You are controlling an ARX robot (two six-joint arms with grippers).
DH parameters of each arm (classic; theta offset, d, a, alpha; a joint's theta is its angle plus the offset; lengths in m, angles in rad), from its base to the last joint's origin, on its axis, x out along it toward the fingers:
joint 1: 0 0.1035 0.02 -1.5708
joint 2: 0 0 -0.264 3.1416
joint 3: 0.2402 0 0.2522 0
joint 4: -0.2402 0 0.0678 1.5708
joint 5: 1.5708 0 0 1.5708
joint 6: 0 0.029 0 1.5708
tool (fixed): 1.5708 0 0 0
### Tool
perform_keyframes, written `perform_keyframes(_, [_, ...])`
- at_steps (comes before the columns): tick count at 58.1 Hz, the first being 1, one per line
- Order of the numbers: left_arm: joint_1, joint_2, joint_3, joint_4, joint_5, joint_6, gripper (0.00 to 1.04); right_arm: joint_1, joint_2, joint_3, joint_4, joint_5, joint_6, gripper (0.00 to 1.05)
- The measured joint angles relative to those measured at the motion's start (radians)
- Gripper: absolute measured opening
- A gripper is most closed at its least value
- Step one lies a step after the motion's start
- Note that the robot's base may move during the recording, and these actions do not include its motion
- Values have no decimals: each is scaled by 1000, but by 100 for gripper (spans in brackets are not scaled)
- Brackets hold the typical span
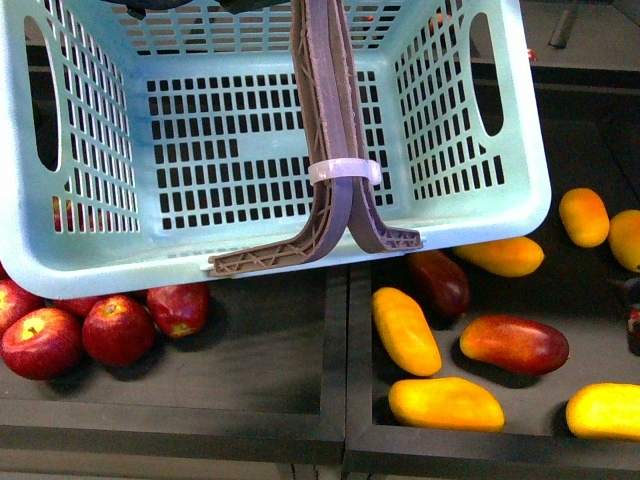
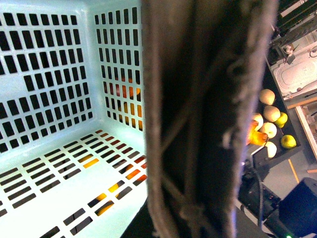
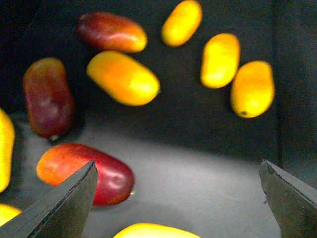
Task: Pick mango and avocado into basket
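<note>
**Approach to the mango.** We show the right end effector (image 3: 177, 163) with its fingers spread wide and empty, poised above the oval mango with deep red skin fading to orange (image 3: 85, 172). The mango lies in the dark tray (image 1: 545, 395) among yellow and other red elongated mangoes (image 1: 405, 330), close beside one finger rather than between the two. The pale mint-teal slotted plastic basket (image 1: 120, 272) hangs empty above the trays by its brown handles (image 1: 335, 210). The left end effector is holding the basket by its handles. No avocado is visible. We judge the step in hand to be the approach: centre the opening over the mango, span its short axis, descend clear of the neighbours, then close gently.
</note>
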Motion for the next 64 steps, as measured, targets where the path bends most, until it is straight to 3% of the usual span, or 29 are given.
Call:
perform_keyframes(22, [0, 0, 0, 0, 0, 0, 7, 29, 299, 201, 67, -143, -224, 97])
perform_keyframes(37, [0, 0, 0, 0, -1, 0, 7, 37, 396, 336, -45, -253, -354, 97])
perform_keyframes(53, [0, 0, 0, 0, 0, 0, 7, 40, 441, 390, -146, -301, -429, 97])
perform_keyframes(64, [0, 0, 0, 0, 0, 0, 7, 43, 493, 414, -135, -307, -480, 97])
